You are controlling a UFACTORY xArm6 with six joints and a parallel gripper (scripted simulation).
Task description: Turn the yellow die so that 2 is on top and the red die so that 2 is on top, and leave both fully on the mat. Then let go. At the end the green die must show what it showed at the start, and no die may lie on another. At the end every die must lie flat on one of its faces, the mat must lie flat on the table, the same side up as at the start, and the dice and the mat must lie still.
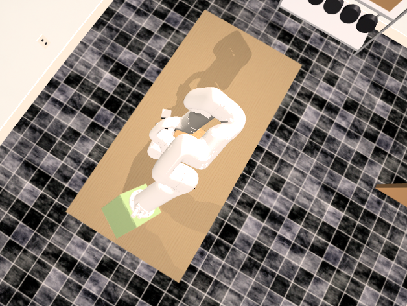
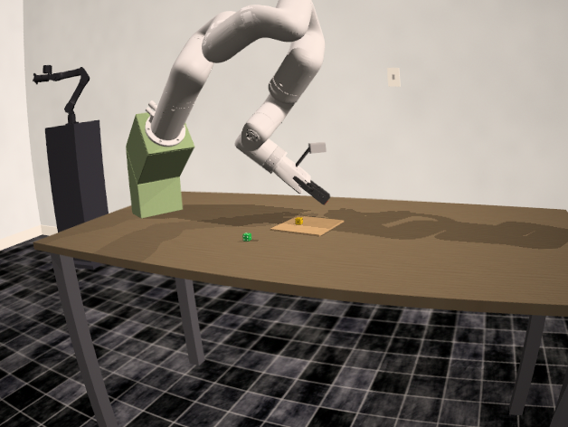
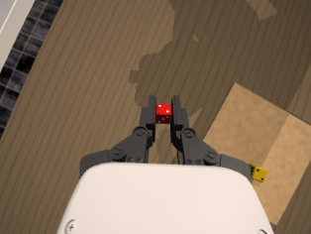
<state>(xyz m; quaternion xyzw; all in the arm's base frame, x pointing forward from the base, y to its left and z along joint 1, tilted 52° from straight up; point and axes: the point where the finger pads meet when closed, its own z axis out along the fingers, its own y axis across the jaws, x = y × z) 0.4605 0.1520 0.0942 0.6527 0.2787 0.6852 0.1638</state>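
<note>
My gripper (image 2: 326,200) (image 3: 163,105) is shut on the red die (image 3: 163,114). It holds the die above the table, tilted steeply, near the mat's back edge in the exterior view. The yellow die (image 2: 298,221) (image 3: 259,174) sits on the tan mat (image 1: 197,133) (image 2: 323,224) (image 3: 243,114); its lit face shows dark pips, but I cannot tell its top number for sure. The mat lies flat. The green die (image 2: 247,236) lies on the table left of the mat in the exterior view; its number is too small to read. The arm hides the dice in the top view.
The wooden table (image 1: 263,65) (image 2: 367,270) bears everything. The arm's green base (image 1: 118,215) (image 2: 159,197) stands at one end. The arm's shadow falls across the table and part of the mat. A dark pedestal (image 2: 78,169) with a small black arm stands beyond the table.
</note>
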